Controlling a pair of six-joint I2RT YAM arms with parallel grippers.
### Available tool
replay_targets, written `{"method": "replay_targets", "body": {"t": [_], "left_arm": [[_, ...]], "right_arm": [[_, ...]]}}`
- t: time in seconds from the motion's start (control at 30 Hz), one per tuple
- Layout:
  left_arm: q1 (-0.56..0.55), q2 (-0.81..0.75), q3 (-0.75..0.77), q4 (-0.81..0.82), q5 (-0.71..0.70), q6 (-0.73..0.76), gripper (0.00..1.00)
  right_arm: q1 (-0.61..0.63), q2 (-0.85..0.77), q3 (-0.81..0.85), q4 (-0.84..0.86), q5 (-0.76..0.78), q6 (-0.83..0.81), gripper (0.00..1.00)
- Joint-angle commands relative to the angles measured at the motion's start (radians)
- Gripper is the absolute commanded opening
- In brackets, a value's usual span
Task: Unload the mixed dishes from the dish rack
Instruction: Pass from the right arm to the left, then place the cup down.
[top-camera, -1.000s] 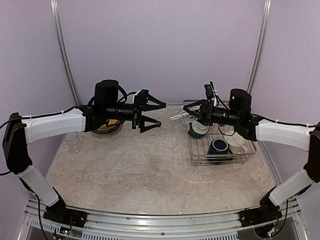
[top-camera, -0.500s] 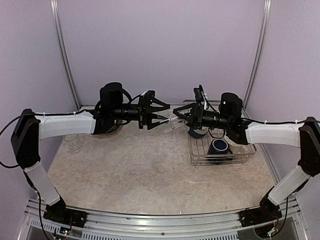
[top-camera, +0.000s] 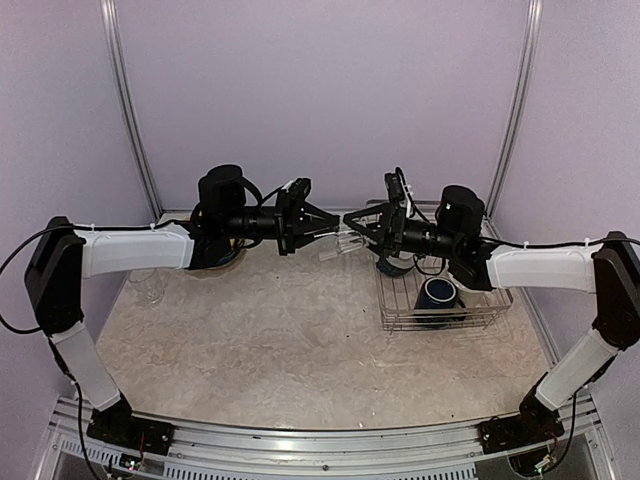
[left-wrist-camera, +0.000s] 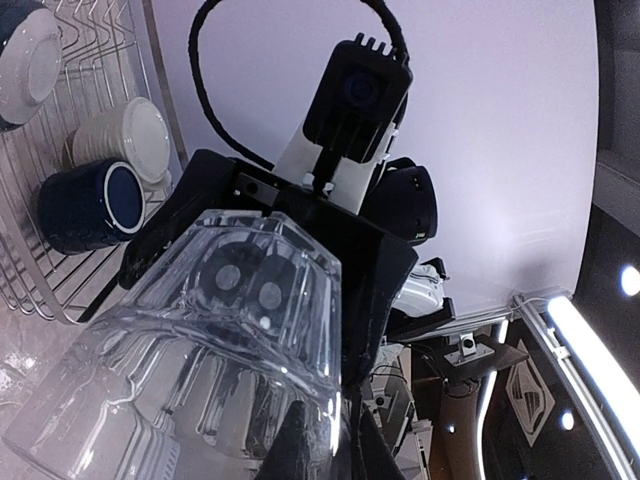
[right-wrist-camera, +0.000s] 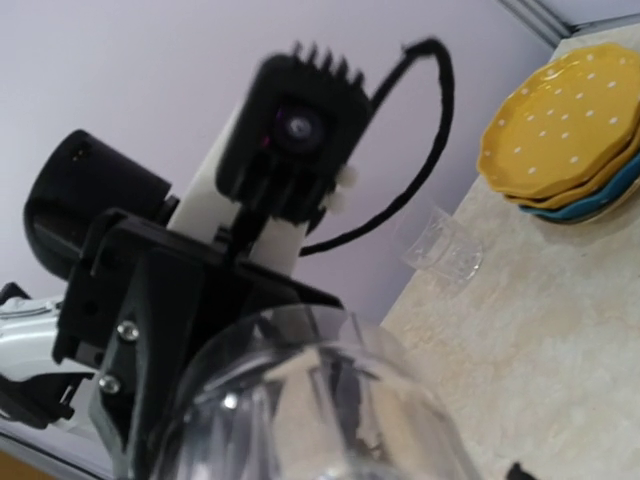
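Between left gripper (top-camera: 332, 224) and right gripper (top-camera: 349, 222), clear glass (top-camera: 343, 241)

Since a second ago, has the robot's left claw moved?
Yes. The left gripper moved right, toward the dish rack, reaching the clear glass.

Since 1 s ago: my right arm has stretched left, carrying the clear glass (top-camera: 345, 243) off the dish rack (top-camera: 395, 312) edge toward mid-table. My left arm has reached right to meet it — left gripper (top-camera: 332, 222) jaws, then wide apart, now pinched onto the glass opposite my right gripper (top-camera: 357, 226)
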Motion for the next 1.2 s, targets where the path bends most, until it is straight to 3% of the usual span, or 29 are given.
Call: {"method": "replay_targets", "body": {"t": [0.0,0.17,0.27,0.43,0.77,0.97,1.17], "left_arm": [[0.009,-0.002,-0.015,0.016,0.0,-0.014,0.03],[0.031,-0.034,-0.032,-0.062,-0.012,0.029,0.0],[0.054,-0.061,-0.041,-0.14,-0.02,0.077,0.0],[0.102,-0.119,-0.047,-0.371,-0.045,0.212,0.0],[0.271,-0.263,0.074,-1.194,-0.369,0.641,0.0],[0.438,-0.332,0.15,-1.489,-0.586,0.788,0.0],[0.572,-0.292,0.254,-1.693,-0.82,0.905,0.0]], "right_arm": [[0.011,0.013,0.003,-0.044,0.027,-0.062,0.63],[0.009,-0.006,0.032,-0.161,0.069,-0.133,0.9],[0.002,-0.021,0.057,-0.247,0.103,-0.185,0.99],[-0.013,-0.033,0.079,-0.337,0.125,-0.239,1.0],[-0.027,-0.055,0.07,-0.479,0.192,-0.315,1.0],[-0.033,-0.062,0.065,-0.496,0.192,-0.321,0.99],[-0.036,-0.068,0.062,-0.506,0.193,-0.325,0.99]]}}
